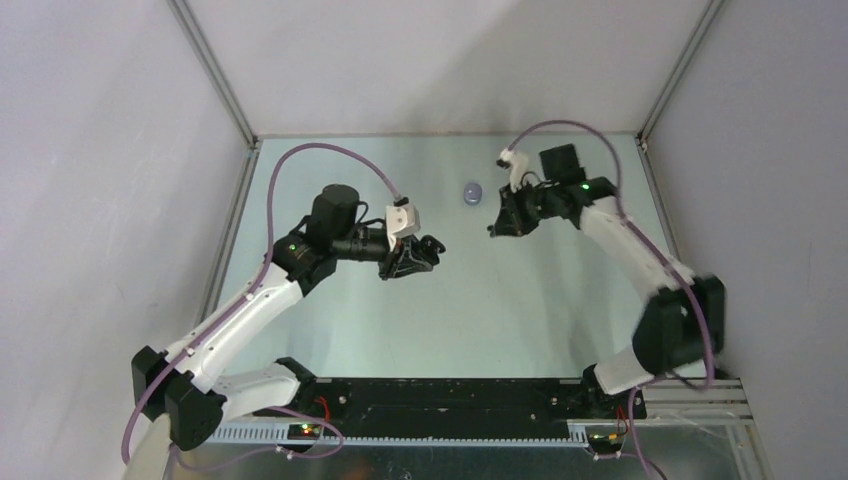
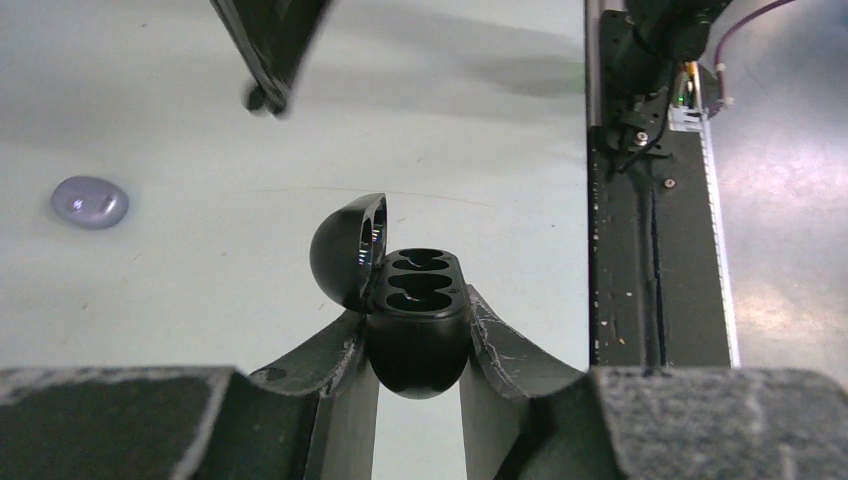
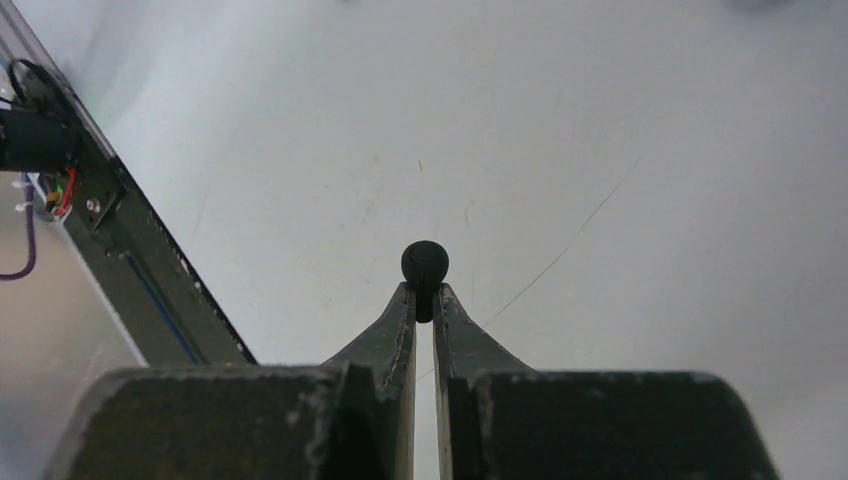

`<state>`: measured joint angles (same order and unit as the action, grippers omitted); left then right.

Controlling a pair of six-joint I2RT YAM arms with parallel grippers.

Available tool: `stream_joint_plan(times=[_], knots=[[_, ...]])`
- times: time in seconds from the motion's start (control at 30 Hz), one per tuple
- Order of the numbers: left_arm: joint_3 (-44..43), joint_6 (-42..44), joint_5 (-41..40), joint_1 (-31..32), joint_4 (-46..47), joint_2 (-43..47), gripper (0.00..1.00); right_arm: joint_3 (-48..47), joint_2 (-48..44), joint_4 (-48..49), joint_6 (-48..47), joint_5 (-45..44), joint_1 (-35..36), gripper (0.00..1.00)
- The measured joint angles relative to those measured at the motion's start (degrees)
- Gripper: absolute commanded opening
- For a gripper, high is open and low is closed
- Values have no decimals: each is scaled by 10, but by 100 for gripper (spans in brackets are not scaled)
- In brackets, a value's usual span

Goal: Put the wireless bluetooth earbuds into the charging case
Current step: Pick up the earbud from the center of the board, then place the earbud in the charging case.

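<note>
My left gripper (image 2: 418,312) is shut on the black charging case (image 2: 420,345) and holds it above the table with its lid (image 2: 345,250) swung open to the left. I see no bud in its sockets. In the top view this gripper (image 1: 428,250) is at mid-table. My right gripper (image 3: 424,295) is shut on a black earbud (image 3: 425,264). In the top view it (image 1: 496,229) hovers right of the case, apart from it. The earbud also shows in the left wrist view (image 2: 257,98). The purple buds and the other black bud are out of view.
A pale lilac pebble-shaped object (image 1: 473,191) lies on the table behind the two grippers; it also shows in the left wrist view (image 2: 90,201). The black base rail (image 1: 430,398) runs along the near edge. Grey walls with metal posts (image 1: 215,70) enclose the table.
</note>
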<state>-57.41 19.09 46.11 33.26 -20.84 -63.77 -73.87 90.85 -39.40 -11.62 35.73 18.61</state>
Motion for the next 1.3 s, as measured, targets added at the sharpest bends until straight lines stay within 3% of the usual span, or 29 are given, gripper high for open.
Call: stream_joint_plan(times=[0.17, 0.33, 0.83, 1.3], knots=[[0, 13, 23, 17, -12, -9, 9, -36, -166, 18, -46, -22, 30, 12], [0, 26, 59, 22, -28, -15, 9, -74, -248, 35, -79, -34, 115, 12], [0, 74, 143, 22, -68, -15, 9, -83, -250, -5, -132, -22, 254, 11], [-6, 85, 145, 22, -86, -22, 8, -73, -244, -53, -169, -16, 299, 11]])
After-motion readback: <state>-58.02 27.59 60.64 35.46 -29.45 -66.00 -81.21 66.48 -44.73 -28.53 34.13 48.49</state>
